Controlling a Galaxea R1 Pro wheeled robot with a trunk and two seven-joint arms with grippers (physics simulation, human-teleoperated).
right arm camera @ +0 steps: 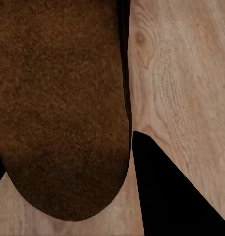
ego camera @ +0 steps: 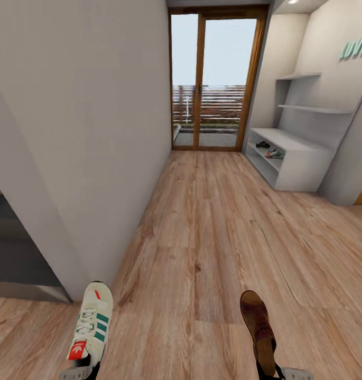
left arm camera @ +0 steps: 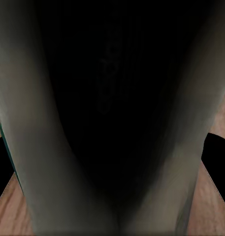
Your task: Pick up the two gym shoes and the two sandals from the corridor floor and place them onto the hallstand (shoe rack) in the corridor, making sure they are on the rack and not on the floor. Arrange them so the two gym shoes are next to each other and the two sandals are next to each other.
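We hold one gym shoe (ego camera: pixel 92 324) in the left gripper (ego camera: pixel 77 372) and one sandal (ego camera: pixel 259 330) in the right gripper (ego camera: pixel 280 373), both carried low above the corridor floor (ego camera: pixel 212 232) with toes pointing away from the fingers. The left fingers are closed at the shoe's heel end; in the left wrist view the dark shoe interior (left arm camera: pixel 112 108) sits right against the camera, so the exact contact is hard to read — we judge it a grip on the heel collar. The right fingers pinch the sandal's heel end, its brown footbed (right arm camera: pixel 58 98) running out beyond the black finger (right arm camera: pixel 166 191).

The hallstand (ego camera: pixel 302 158) stands well ahead on the right; a second gym shoe (ego camera: pixel 275 154) and what may be the other sandal (ego camera: pixel 263 144) already lie on its open shelf beneath the bench top.

Handling judgement: both items look light. The sneaker upper is soft and may flex, so the firmer heel is the sound hold; the sandal's stiff sole suits an edge pinch — but it could pivot.
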